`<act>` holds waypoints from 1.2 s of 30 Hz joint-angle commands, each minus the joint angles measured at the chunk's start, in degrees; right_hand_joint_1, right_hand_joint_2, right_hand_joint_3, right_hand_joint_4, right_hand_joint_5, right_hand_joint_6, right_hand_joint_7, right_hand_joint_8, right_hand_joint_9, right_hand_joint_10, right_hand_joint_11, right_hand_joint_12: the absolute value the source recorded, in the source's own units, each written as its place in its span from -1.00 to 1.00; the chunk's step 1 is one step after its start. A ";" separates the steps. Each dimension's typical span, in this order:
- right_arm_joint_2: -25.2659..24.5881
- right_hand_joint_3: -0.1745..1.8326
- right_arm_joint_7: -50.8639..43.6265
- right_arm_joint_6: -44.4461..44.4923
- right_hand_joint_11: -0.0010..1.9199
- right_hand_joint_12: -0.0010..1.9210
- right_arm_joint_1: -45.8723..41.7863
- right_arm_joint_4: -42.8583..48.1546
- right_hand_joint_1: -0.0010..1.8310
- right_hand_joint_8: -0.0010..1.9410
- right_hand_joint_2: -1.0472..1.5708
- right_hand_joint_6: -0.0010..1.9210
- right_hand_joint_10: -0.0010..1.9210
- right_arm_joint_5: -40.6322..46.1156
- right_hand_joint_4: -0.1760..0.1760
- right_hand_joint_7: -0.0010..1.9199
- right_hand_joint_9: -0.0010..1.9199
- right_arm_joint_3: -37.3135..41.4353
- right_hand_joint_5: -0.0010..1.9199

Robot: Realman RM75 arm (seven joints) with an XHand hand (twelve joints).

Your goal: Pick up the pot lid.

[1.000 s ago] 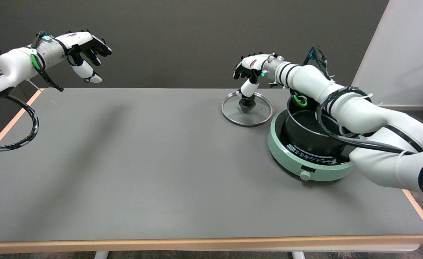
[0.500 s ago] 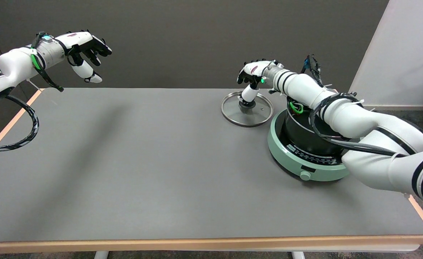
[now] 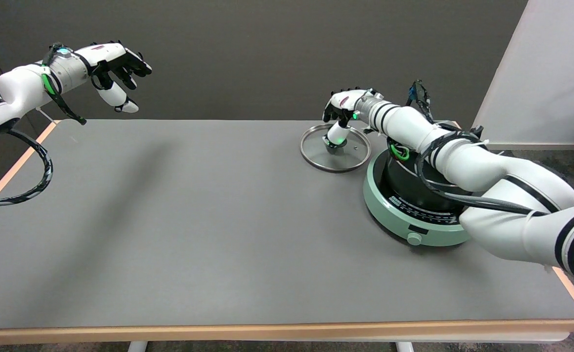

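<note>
Head view looks down across the grey tabletop [image 3: 194,220] with its pale orange edge. Toward the far right side lies the round glass pot lid with a metal rim [image 3: 335,147], flat on the table, its clear pane showing the grey surface beneath. A dark knob [image 3: 333,146] stands at its centre. The lid sits just beside the mint-green round induction cooker [image 3: 416,215], on that cooker's far left, close to its edge but whether the two touch I cannot tell.

From the lower right the white arm with black bands reaches over the cooker, and its black-and-white right hand [image 3: 340,110] hangs right above the lid's knob. One white finger [image 3: 336,133] points down onto the knob, the tip touching or nearly touching it; the other fingers are curled in above. Whether the knob is truly pinched I cannot tell from where I stand.

On the green cooker stands a black pot [image 3: 404,181], uncovered, largely hidden by the arm and its black cables; what is inside cannot be seen. The cooker's front shows a small round dial [image 3: 414,238].
</note>
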 commanded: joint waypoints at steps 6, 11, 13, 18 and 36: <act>-0.10 0.08 -0.10 0.36 -0.58 0.03 -0.32 -1.81 -0.09 -0.78 0.23 -0.68 -0.58 -0.69 0.15 -0.36 -0.39 0.11 -0.36; -0.29 0.10 -0.10 0.56 -0.58 0.04 -0.08 -2.93 -0.08 -0.80 0.23 -0.67 -0.56 -0.69 0.15 -0.35 -0.40 0.11 -0.36; -0.45 0.07 -0.10 0.75 -0.58 0.04 0.08 -3.44 -0.09 -0.78 0.24 -0.68 -0.58 -0.69 0.15 -0.36 -0.39 0.11 -0.36; -0.74 0.10 -0.10 1.19 -0.58 0.04 0.40 -3.85 -0.08 -0.80 0.23 -0.67 -0.56 -0.69 0.15 -0.35 -0.39 0.11 -0.36; -1.94 0.09 -0.10 1.96 -0.57 0.05 0.60 -6.24 -0.08 -0.80 0.24 -0.65 -0.55 -0.69 0.15 -0.35 -0.38 0.11 -0.36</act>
